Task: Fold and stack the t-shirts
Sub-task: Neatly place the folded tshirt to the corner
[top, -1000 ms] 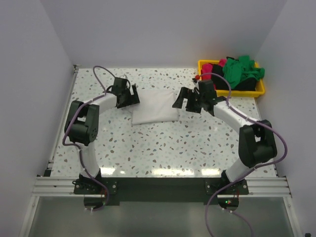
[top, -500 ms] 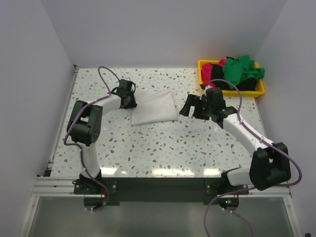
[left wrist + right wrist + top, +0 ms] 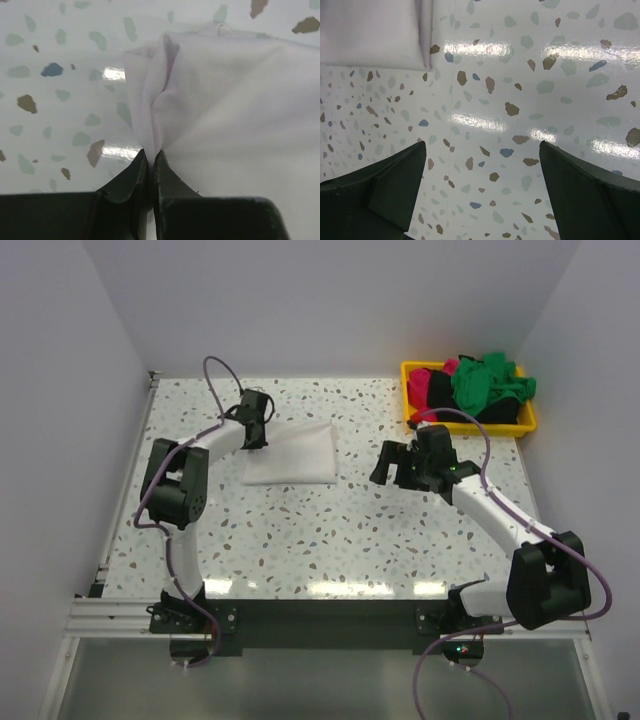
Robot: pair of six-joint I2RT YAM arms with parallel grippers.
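Two tools hang over the speckled counter. The left tool is clenched on a bunched edge of the folded white shirt, which lies left of centre in the upper half of the top view. The right tool is released, right of that shirt and apart from it. A green shirt, pink shirt and black shirt are heaped in the yellow bin at upper right.

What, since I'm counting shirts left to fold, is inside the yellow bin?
The yellow bin holds a heap: green t-shirt on top, magenta-pink t-shirt and black t-shirt beside and under it. Anything deeper is covered.
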